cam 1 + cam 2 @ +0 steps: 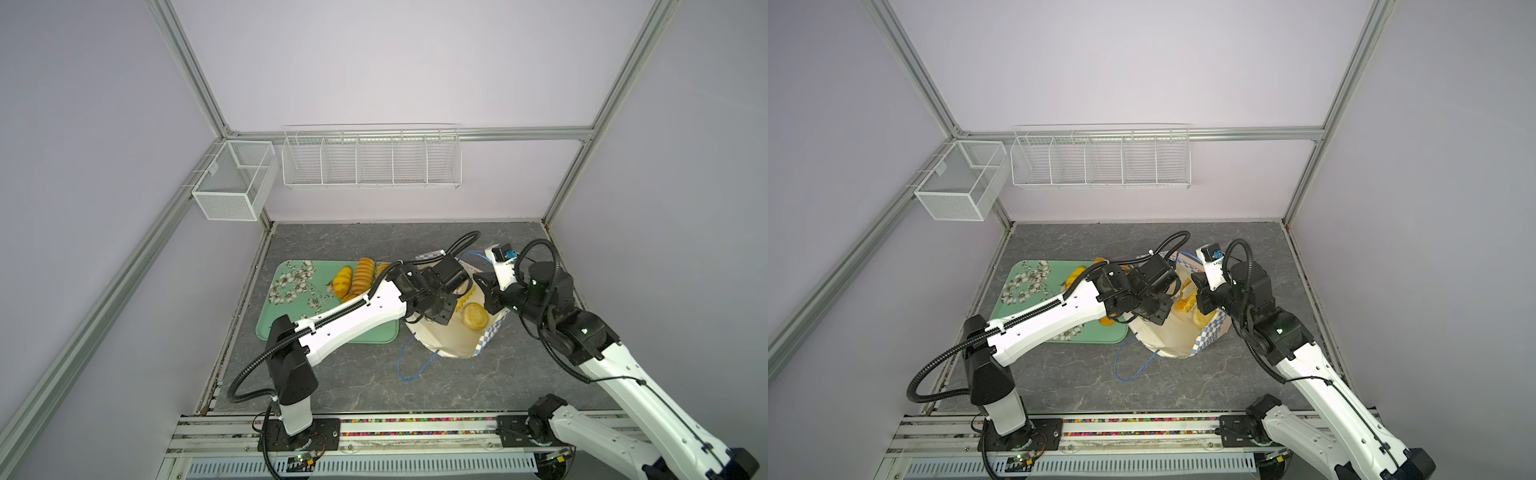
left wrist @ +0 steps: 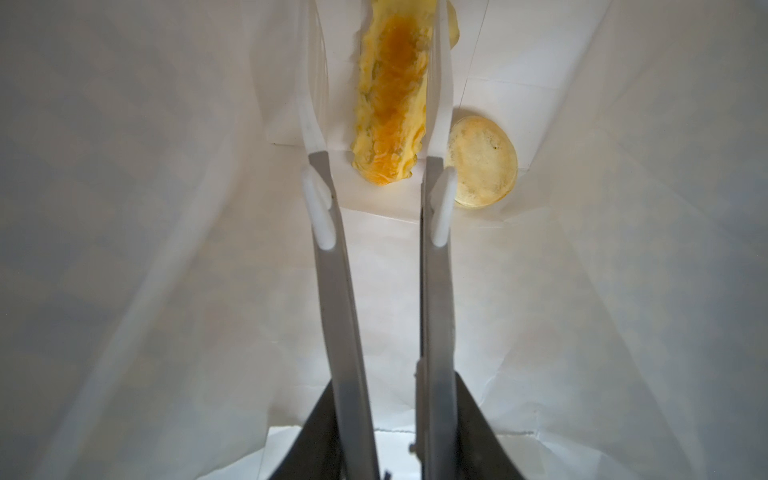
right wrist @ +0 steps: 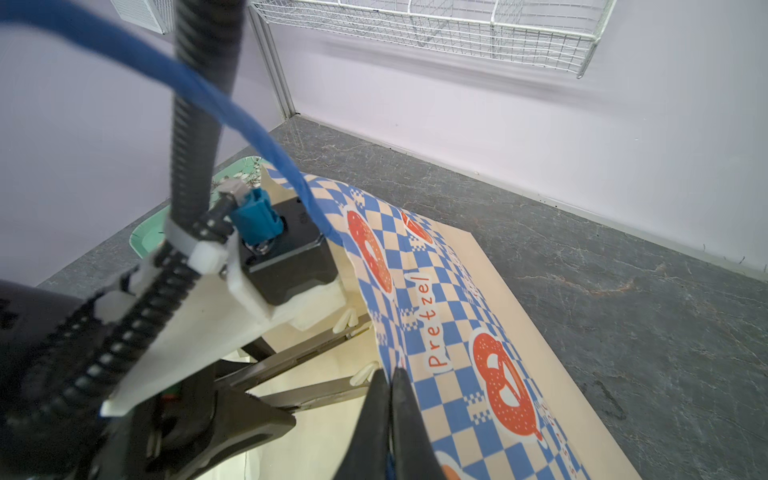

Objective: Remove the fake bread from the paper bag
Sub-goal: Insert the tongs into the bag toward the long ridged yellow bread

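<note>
1. The paper bag (image 1: 449, 343) is sitting on the tabletop, about the middle and toward the right edge, with its mouth wide open. One blue cord handle (image 1: 409, 365) is trailing toward the front edge.
2. The right pincer (image 3: 390, 376) is pressing its jaws together on the checkered rim of the bag, pinching the paper and holding the mouth open.
3. The left pincer (image 2: 376, 62) is reaching deep inside the bag. Its jaws are standing a little spread, one on each side of a long ribbed loaf (image 2: 390, 104) that is lying on the bottom of the bag. A gap is showing on one side, so I judge that the loaf is not gripped yet.
4. A round bun (image 2: 482, 162) is lying just beside the loaf, also inside the bag.
5. Several loaves (image 1: 343, 282) are lying on the flowered green tray (image 1: 299, 270) toward the left edge of the tabletop, so the task is looking partly done.
6. The step in hand, as I judge it, is the grasp of the long loaf.
7. The next move is calling for three things:
   - closing the jaws across the narrow width of the loaf;
   - lifting it out through the mouth without catching the paper wall or pushing the bun;
   - keeping the rim pinched meanwhile. The glossy surface may be slipping easily.
</note>
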